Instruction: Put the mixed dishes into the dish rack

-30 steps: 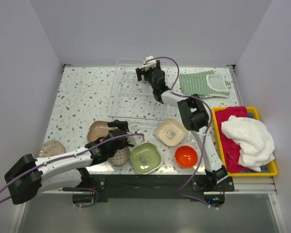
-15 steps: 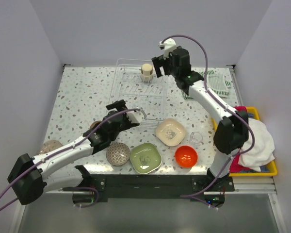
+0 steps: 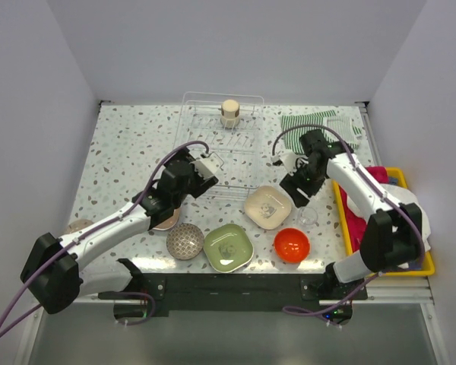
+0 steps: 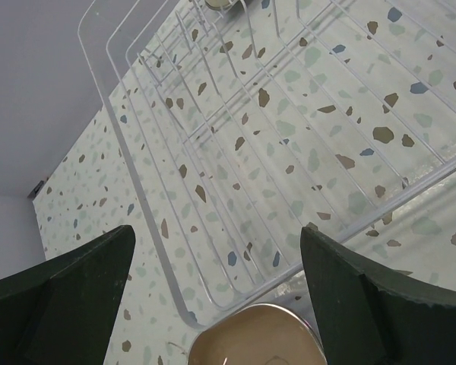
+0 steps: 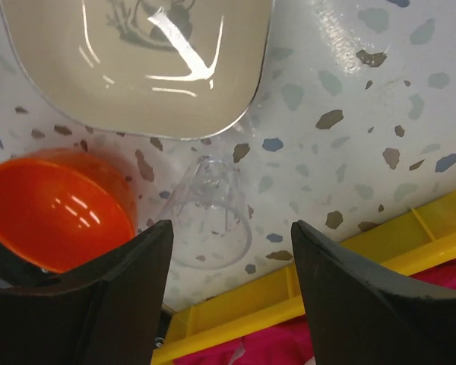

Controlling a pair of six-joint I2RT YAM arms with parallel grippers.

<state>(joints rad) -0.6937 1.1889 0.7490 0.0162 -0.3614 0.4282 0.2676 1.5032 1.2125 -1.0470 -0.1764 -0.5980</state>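
Note:
The see-through dish rack [image 3: 213, 144] stands at the back middle, with a small cream cup [image 3: 229, 112] upright at its far end. My left gripper [image 3: 204, 169] is open and empty at the rack's near left edge; the left wrist view shows the rack [image 4: 251, 144] ahead and the brown plate [image 4: 258, 338] just below the open gripper [image 4: 216, 232]. My right gripper [image 3: 293, 195] is open above a clear cup [image 3: 308, 216]; in the right wrist view the cup [image 5: 213, 213] stands upright between the open jaws. The cream plate [image 3: 267, 206], orange-red bowl [image 3: 292, 244], green plate [image 3: 228, 247] and grey patterned bowl [image 3: 185, 240] sit along the front.
A pale round plate [image 3: 77, 226] lies at the front left, partly under my left arm. The striped green cloth [image 3: 319, 128] lies at the back right. The yellow tray [image 3: 422, 266] of red and white cloths stands at the right edge, close to the clear cup.
My right gripper left the cream cup standing in the rack and swung forward right, over the clear cup. My left gripper moved from the front dishes up to the rack's near edge.

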